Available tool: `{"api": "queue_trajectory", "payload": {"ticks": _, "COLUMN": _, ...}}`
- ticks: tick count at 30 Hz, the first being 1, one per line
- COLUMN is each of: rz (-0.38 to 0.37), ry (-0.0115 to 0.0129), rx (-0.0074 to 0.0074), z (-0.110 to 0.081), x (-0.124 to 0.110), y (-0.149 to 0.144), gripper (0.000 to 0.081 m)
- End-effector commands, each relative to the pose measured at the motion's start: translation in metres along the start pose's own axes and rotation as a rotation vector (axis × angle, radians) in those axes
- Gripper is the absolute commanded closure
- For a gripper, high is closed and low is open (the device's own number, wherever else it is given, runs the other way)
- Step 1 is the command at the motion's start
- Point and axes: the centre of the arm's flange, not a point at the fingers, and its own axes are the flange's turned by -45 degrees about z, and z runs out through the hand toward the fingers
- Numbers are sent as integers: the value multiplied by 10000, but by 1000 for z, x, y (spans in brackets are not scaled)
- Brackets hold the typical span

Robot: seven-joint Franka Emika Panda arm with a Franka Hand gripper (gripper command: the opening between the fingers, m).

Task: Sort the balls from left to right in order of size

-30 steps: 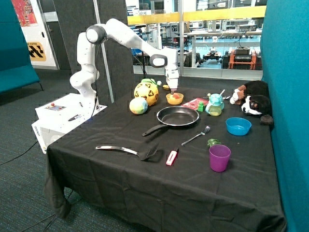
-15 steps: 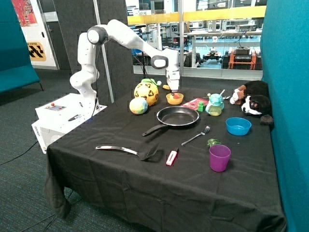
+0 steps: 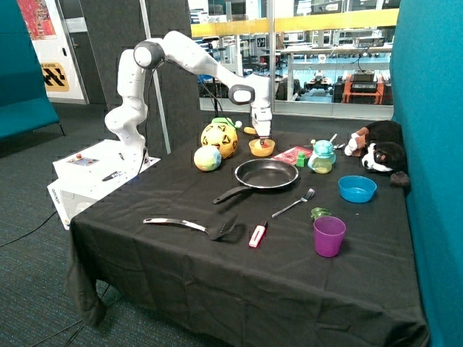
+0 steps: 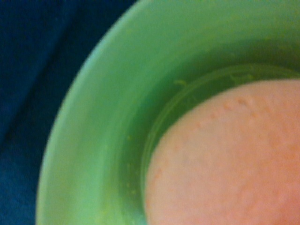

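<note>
A white Franka arm lowers its tool (image 3: pixel 261 137) into the yellow bowl (image 3: pixel 253 150) at the back of the black-draped worktop (image 3: pixel 181 267), where the small orange ball (image 3: pixel 265 144) sits; the wrist view is filled by the bowl's inner wall (image 4: pixel 93 140) and the ball's pebbled surface (image 4: pixel 225 159), which suggests the tool is right on top of its target. Whether the tool is spread or pinching the ball cannot be told, since no fingers show in either view. The reach appears aimed at lifting the smallest ball out, so it can join the row. The big yellow football (image 3: pixel 219 139) with black markings and the medium pastel ball (image 3: pixel 207 158) rest close together just beside the bowl, near the frying pan (image 3: pixel 265 174); the sorting looks barely begun. Compared with a second ago, the arm's wrist has shifted slightly to the right and dropped closer over the bowl, while the balls, pan, spatula (image 3: pixel 192 226), fork (image 3: pixel 293 204), purple cup (image 3: pixel 329 236) and blue bowl (image 3: pixel 357 189) lie unchanged.
</note>
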Motion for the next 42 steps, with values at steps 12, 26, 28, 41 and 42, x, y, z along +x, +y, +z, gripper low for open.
{"api": "queue_trajectory", "payload": {"ticks": 12, "rz": 109, "ry": -58, "rx": -17, "z": 4, "x": 9, "y": 5, "gripper": 50}}
{"api": "queue_trajectory", "payload": {"ticks": 26, "rz": 107, "ry": -58, "rx": -17, "z": 12, "x": 9, "y": 5, "gripper": 69}}
{"api": "queue_trajectory", "payload": {"ticks": 28, "rz": 108, "ry": -58, "rx": -17, "z": 14, "x": 9, "y": 3, "gripper": 69}}
{"api": "queue_trajectory", "payload": {"ticks": 41, "rz": 125, "ry": -58, "rx": -17, "z": 19, "x": 11, "y": 1, "gripper": 79}}
{"api": "queue_trajectory", "payload": {"ticks": 42, "rz": 129, "ry": -58, "rx": -17, "z": 20, "x": 11, "y": 1, "gripper": 61}}
